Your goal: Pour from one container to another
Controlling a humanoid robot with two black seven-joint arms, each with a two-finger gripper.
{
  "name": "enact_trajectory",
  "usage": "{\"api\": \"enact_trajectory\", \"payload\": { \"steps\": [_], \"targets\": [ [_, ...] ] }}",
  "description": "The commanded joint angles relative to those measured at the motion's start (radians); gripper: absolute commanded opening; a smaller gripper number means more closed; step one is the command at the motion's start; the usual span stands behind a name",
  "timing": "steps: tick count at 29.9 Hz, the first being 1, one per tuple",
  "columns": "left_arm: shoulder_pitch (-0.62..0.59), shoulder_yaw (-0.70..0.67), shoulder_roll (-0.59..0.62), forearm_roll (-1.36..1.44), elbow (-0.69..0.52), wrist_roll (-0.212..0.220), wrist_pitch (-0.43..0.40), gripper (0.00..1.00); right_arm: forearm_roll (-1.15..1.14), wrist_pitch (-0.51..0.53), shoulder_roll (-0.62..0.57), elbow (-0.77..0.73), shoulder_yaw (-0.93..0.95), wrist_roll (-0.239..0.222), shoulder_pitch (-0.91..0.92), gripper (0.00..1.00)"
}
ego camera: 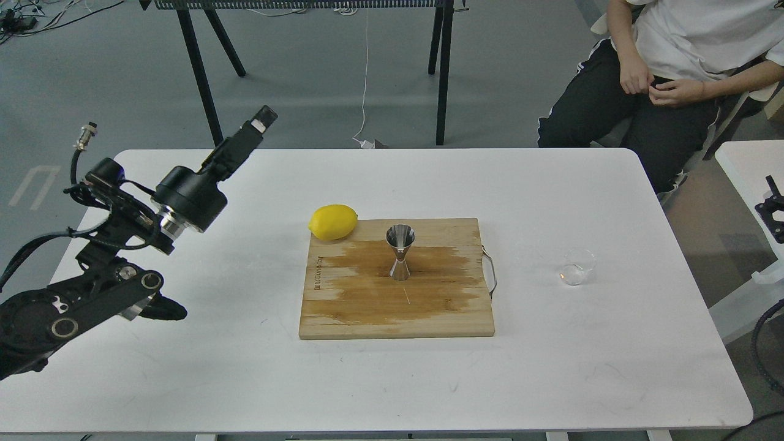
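Note:
The clear glass cup stands upright on the white table, to the right of the wooden cutting board. On the middle of the board, the steel jigger is upright with its mouth facing up. My left gripper is raised high over the table's far left, pointing up and to the right, far from both vessels; it is seen edge-on and its fingers cannot be told apart. Only a small black piece of my right gripper shows at the right edge, away from the cup.
A yellow lemon lies at the board's far left corner. The board has a wide wet stain and a metal handle on its right side. A seated person is beyond the table's far right corner. A black table frame stands behind.

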Motion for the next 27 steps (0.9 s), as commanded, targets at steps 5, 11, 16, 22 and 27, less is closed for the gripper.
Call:
{"api": "enact_trajectory", "payload": {
  "steps": [5,11,16,22,27],
  "targets": [
    [0.014,-0.149,-0.045,-0.597,0.141,-0.001,-0.33,1.0,0.122,0.0,0.03,0.155,0.013,-0.009,-0.205,1.0],
    [0.014,-0.151,-0.068,-0.739,0.258,-0.001,-0.437,1.0,0.156,0.0,0.125,0.201,0.005,-0.016,-0.313,1.0],
    [0.017,-0.148,-0.094,-0.749,0.273,0.003,-0.474,1.0,0.166,0.0,0.193,0.238,-0.029,-0.026,-0.359,1.0],
    [0.034,-0.148,-0.102,-0.748,0.273,0.003,-0.473,1.0,0.289,0.0,0.176,0.483,-0.081,-0.042,-0.459,1.0],
    [0.034,-0.148,-0.102,-0.748,0.272,0.001,-0.47,1.0,0.334,-0.076,0.187,0.513,-0.073,-0.129,-0.43,1.0]
  ]
}}
